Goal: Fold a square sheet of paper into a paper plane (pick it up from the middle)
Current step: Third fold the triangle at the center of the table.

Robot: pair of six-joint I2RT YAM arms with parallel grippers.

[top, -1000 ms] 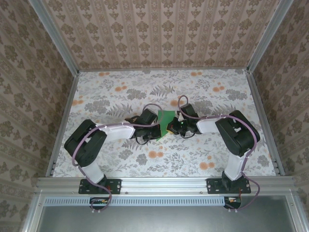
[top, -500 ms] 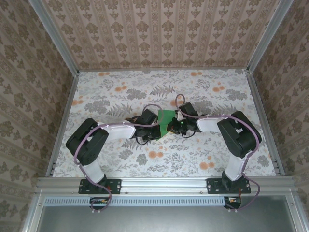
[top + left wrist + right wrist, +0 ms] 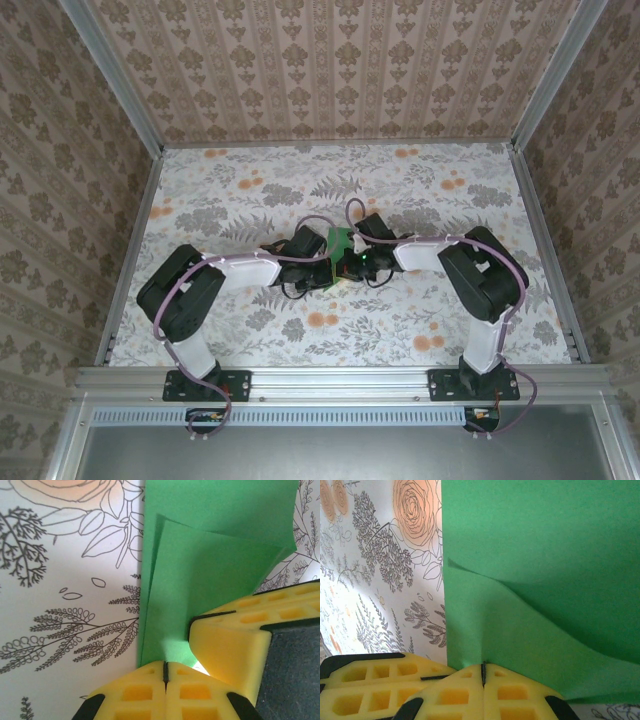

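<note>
Floral paper in grey leaves and orange blossoms covers the counter (image 3: pixel 230 200), which is boxed in by walls (image 3: pixel 340 70) of brown damask pattern. At the middle of the top view the two arms reach toward each other from the lower left and lower right, and the bright green square sheet of paper (image 3: pixel 341 240) lies on the counter between their tips. The sheet is partly folded: one layer lies over another, its edge lifting in a soft curve rather than pressed flat. In the left wrist view the left pincer (image 3: pixel 165 669) sits at the bottom of the frame, its yellow fingers pressed tight together with the sheet's near edge running into the seam. The right pincer (image 3: pixel 483 674), at the bottom of its own wrist view, is likewise fully closed, nipping the green edge. The two pincers stand just beside each other at the same side of the sheet.
</note>
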